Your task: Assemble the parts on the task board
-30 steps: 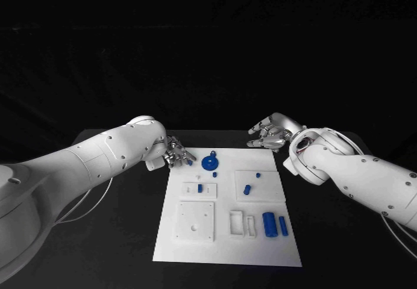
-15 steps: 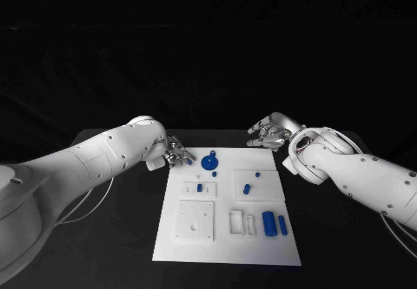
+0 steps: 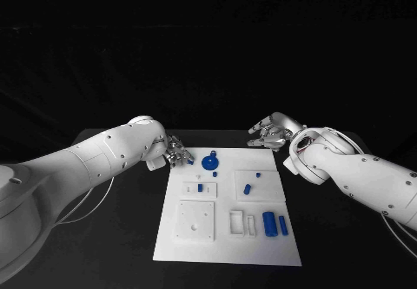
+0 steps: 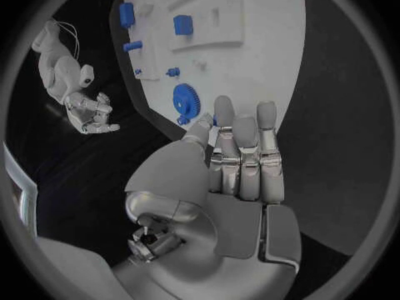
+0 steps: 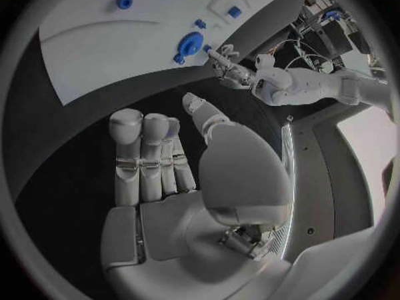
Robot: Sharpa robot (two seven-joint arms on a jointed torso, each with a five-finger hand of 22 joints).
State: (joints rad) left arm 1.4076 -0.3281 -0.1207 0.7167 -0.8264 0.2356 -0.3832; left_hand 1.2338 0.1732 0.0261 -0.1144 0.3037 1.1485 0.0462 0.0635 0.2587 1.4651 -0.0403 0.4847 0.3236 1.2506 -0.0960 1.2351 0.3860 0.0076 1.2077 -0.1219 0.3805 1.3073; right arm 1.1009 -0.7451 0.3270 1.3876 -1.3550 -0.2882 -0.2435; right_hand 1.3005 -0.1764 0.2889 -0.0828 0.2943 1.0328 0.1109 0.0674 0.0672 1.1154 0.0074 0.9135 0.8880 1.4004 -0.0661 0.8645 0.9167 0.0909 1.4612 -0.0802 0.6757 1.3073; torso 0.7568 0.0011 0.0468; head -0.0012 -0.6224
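Task board (image 3: 228, 244), a flat white rectangular plate, lies mid-table on matte black, carrying small blue parts.
A toothed blue gear (image 3: 210, 162) sits near its far edge; smooth blue cylinders (image 3: 269, 224) lie nearer. The silver left hand (image 3: 177, 153) hovers beside the gear, fingers closed on a small blue part. The right hand (image 3: 269, 135), off the far corner, is released.

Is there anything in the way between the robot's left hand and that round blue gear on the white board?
No, nothing. The left hand hovers at the task board's far left corner, and only bare white board lies between it and the blue gear.
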